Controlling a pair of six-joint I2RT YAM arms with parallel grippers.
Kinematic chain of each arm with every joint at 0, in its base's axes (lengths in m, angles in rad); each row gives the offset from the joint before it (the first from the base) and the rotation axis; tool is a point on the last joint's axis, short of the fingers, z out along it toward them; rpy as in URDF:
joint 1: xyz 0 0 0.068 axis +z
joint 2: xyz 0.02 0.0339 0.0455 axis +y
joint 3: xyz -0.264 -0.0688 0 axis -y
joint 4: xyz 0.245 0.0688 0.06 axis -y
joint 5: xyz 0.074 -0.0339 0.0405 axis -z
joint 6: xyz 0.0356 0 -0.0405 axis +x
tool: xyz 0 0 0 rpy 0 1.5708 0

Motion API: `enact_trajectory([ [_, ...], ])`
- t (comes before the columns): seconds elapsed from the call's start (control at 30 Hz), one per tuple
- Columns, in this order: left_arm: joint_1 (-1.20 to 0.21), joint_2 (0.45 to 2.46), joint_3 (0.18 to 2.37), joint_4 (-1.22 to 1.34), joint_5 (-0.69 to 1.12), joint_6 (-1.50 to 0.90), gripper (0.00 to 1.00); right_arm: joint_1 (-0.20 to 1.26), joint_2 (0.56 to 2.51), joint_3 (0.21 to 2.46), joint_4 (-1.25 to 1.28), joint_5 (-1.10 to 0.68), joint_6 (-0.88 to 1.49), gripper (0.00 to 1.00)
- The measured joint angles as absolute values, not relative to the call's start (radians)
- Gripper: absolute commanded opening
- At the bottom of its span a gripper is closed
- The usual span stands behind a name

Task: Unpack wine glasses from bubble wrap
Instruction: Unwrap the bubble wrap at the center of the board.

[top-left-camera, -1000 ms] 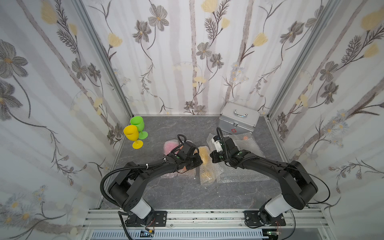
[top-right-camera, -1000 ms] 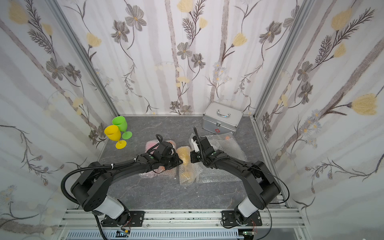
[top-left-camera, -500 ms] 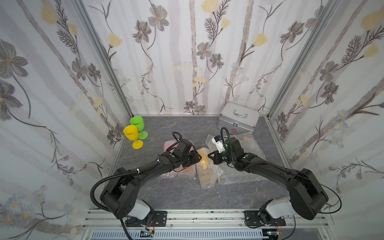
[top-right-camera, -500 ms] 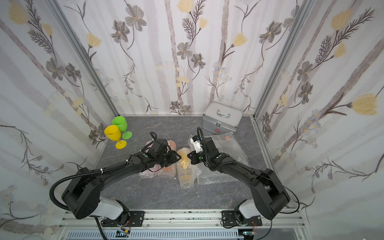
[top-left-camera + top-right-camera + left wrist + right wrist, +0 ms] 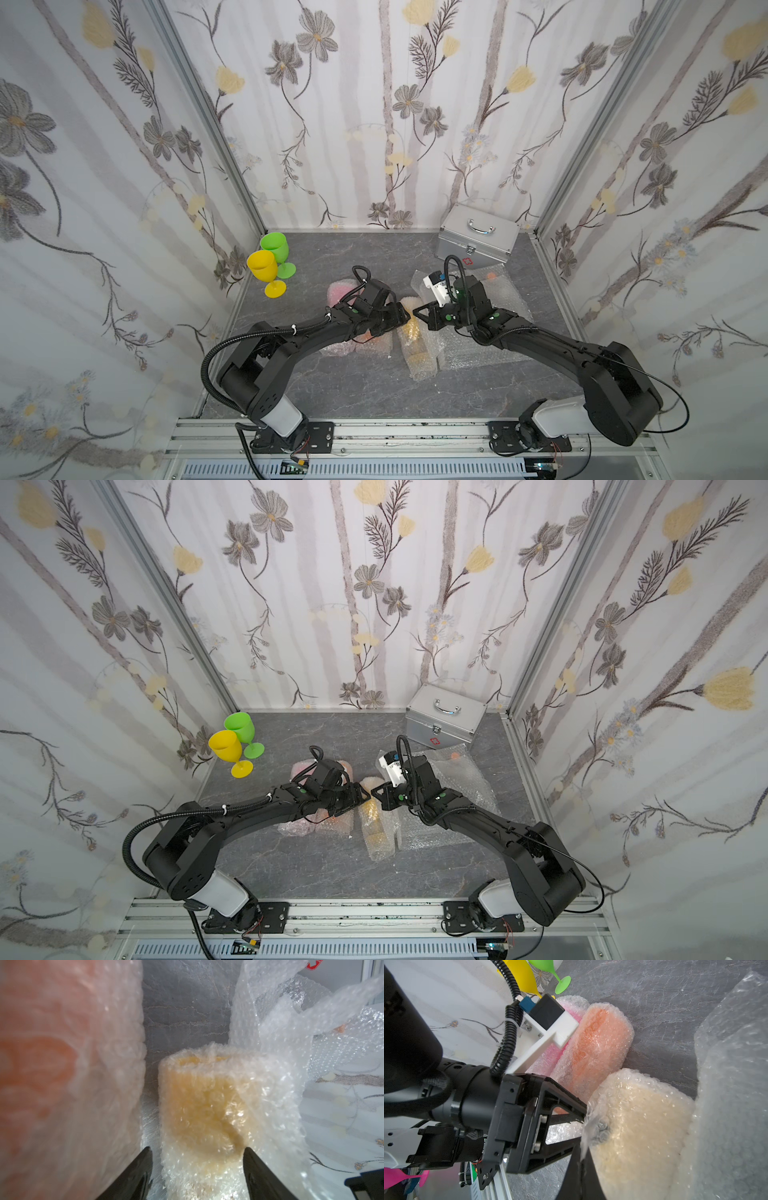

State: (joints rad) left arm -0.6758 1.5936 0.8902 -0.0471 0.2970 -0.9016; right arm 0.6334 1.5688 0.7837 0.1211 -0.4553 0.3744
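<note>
Grey marbled surface [image 5: 374, 386] is carrying a clear bubble-wrap roll [image 5: 417, 349] around an amber-yellow goblet [image 5: 203, 1109]. Your left fingers [image 5: 135, 1178] are straddling it, released; your right fingers [image 5: 571, 1184] are pinching its edge.

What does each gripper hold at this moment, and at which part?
The right gripper pinches the loose edge of the bubble wrap around the amber-yellow glass. The left gripper is open, holding nothing.
</note>
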Motion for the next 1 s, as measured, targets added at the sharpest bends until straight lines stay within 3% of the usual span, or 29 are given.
enact_trajectory([
  [0.37, -0.678, 1.625, 0.892, 0.018, 0.314, -0.927, 0.25, 0.610, 1.552, 0.766, 0.130, -0.455, 0.381, 0.00],
  [1.0, -0.625, 1.425, 0.689, 0.068, 0.272, -0.940, 0.23, 0.487, 1.383, 0.627, 0.113, -0.337, 0.422, 0.00],
])
